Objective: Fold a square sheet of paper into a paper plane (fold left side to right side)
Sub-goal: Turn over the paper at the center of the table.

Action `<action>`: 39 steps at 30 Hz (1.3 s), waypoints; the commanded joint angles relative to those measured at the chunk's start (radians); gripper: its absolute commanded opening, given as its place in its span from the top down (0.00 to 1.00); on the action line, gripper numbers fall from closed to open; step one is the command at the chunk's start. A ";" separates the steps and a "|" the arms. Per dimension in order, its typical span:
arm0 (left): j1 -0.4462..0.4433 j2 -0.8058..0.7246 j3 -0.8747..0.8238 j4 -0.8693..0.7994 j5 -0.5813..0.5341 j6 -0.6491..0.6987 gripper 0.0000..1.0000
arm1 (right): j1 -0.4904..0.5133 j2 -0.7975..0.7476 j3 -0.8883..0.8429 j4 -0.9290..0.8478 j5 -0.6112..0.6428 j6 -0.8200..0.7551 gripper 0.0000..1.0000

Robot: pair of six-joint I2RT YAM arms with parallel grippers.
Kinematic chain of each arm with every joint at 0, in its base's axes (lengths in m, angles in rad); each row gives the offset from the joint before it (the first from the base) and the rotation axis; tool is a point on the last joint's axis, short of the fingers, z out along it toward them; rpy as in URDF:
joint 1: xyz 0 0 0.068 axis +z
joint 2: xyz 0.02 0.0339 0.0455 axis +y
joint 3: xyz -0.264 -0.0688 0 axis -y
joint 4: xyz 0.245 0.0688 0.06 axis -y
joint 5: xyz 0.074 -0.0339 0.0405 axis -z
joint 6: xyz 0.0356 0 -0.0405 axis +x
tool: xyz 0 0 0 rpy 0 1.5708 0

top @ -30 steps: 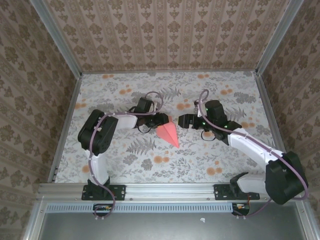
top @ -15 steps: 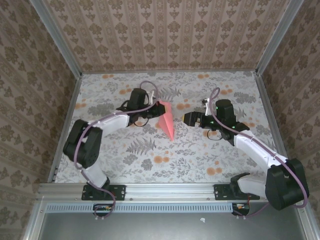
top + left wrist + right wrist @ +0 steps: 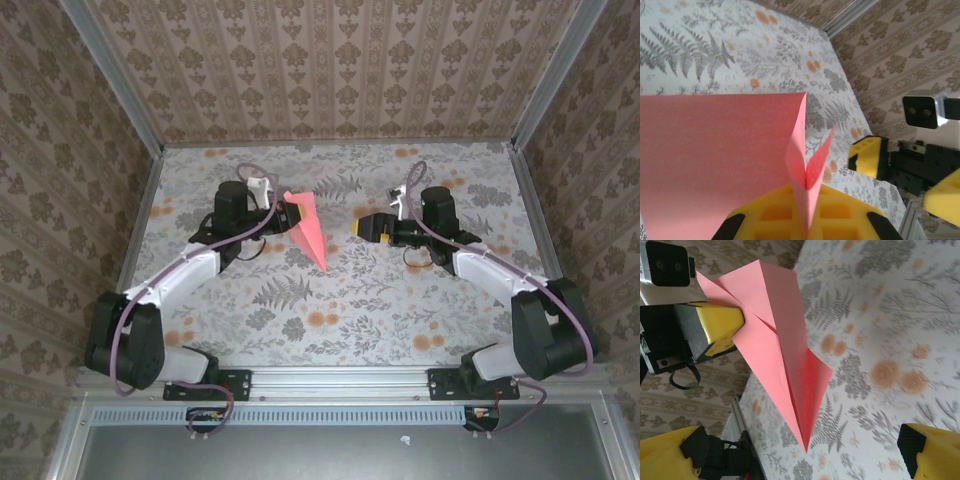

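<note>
While the left hand (image 3: 282, 212) was clamped shut on the wide tail of the paper plane (image 3: 309, 233), the pink dart (its folds plain to see) pointed its nose toward the near edge of the flowered surface (image 3: 400, 300), left of the middle. The right hand (image 3: 362, 228) stood wide open near it, its yellow fingers (image 3: 932, 452) apart from the paper.

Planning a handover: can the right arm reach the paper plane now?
Probably yes. The right end effector is open and faces the paper plane, with nothing between them. The left end effector pinches it near its wide end.
</note>
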 commanded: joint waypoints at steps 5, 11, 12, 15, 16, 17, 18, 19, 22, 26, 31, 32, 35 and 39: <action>0.001 -0.059 0.016 0.133 0.122 -0.010 1.00 | 0.089 0.098 0.078 0.209 -0.102 0.104 0.00; -0.009 -0.072 0.018 0.170 0.159 -0.040 1.00 | 0.139 0.184 0.115 0.296 -0.111 0.152 0.00; -0.010 -0.075 0.021 0.170 0.164 -0.042 1.00 | 0.141 0.194 0.120 0.300 -0.110 0.157 0.00; -0.013 -0.081 0.025 0.172 0.171 -0.044 1.00 | 0.141 0.215 0.124 0.328 -0.114 0.175 0.00; -0.015 -0.082 0.027 0.172 0.172 -0.045 1.00 | 0.142 0.219 0.124 0.339 -0.116 0.182 0.00; -0.018 -0.080 0.028 0.173 0.172 -0.046 1.00 | 0.144 0.224 0.126 0.352 -0.123 0.191 0.01; -0.021 -0.078 0.030 0.173 0.171 -0.047 1.00 | 0.147 0.229 0.129 0.367 -0.131 0.201 0.02; -0.025 -0.073 0.032 0.173 0.172 -0.048 1.00 | 0.149 0.234 0.132 0.382 -0.139 0.215 0.05; -0.037 -0.053 0.044 0.178 0.180 -0.049 1.00 | 0.152 0.244 0.146 0.414 -0.158 0.243 0.17; -0.040 -0.039 0.050 0.180 0.176 -0.053 1.00 | 0.152 0.234 0.149 0.392 -0.150 0.228 0.33; -0.040 -0.030 0.050 0.167 0.169 -0.052 1.00 | 0.149 0.222 0.143 0.379 -0.148 0.214 0.51; -0.040 -0.028 0.049 0.164 0.168 -0.051 1.00 | 0.148 0.216 0.141 0.365 -0.145 0.206 0.55; -0.039 -0.025 0.045 0.149 0.158 -0.043 1.00 | 0.146 0.189 0.139 0.300 -0.134 0.161 0.63; -0.039 -0.023 0.042 0.121 0.143 -0.026 0.98 | 0.142 0.154 0.135 0.216 -0.117 0.099 0.78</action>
